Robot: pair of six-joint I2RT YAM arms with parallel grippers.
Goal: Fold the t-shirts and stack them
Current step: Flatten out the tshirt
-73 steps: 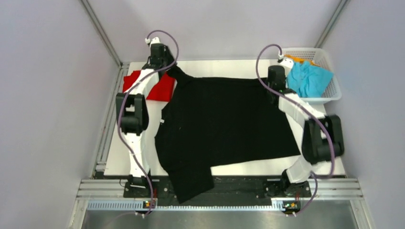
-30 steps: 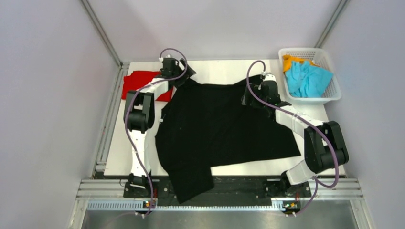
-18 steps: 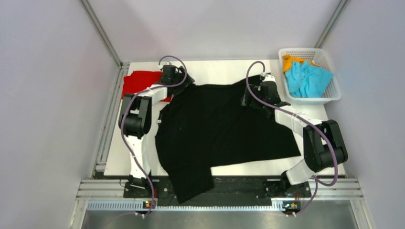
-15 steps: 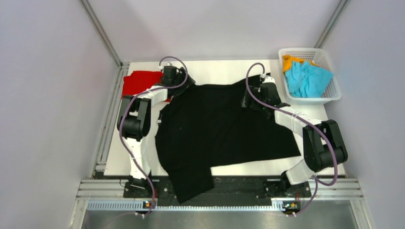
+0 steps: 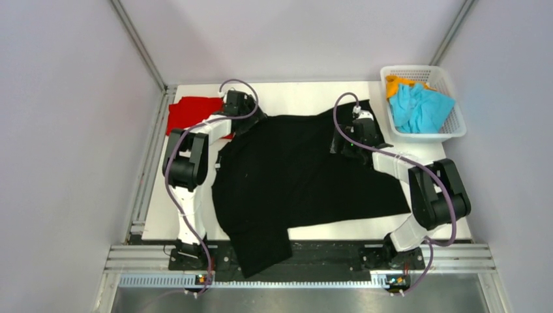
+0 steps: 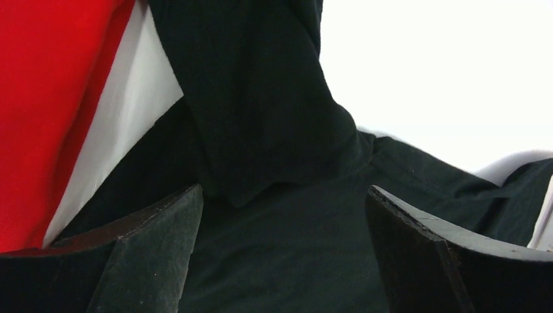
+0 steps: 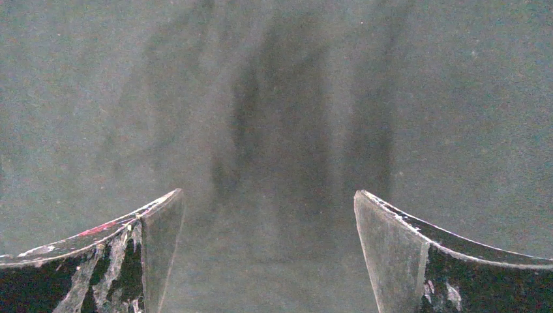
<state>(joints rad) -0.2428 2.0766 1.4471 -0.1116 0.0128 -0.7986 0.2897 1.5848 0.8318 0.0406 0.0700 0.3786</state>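
Note:
A large black t-shirt point(image 5: 300, 169) lies spread on the white table point(image 5: 293, 94), one sleeve hanging over the near edge. My left gripper point(image 5: 250, 119) hovers open over its far-left shoulder. In the left wrist view the left gripper point(image 6: 283, 188) has only black cloth below its gap. A red t-shirt point(image 5: 192, 111) lies at the far left, and the red t-shirt point(image 6: 45, 98) also shows there. My right gripper point(image 5: 349, 139) stands open over the shirt's far-right part. The right gripper point(image 7: 267, 192) sees only black cloth point(image 7: 280, 98).
A white basket point(image 5: 456, 124) stands at the far right corner, holding a cyan garment point(image 5: 420, 107) and an orange one point(image 5: 393, 83). Metal rails run along the table's left side and near edge. Both arms reach over the black shirt's sides.
The left gripper left a sleeve and the right one a hem corner, and both came nearer over the shirt. The shirt still lies spread out. In the last second both moved slightly nearer.

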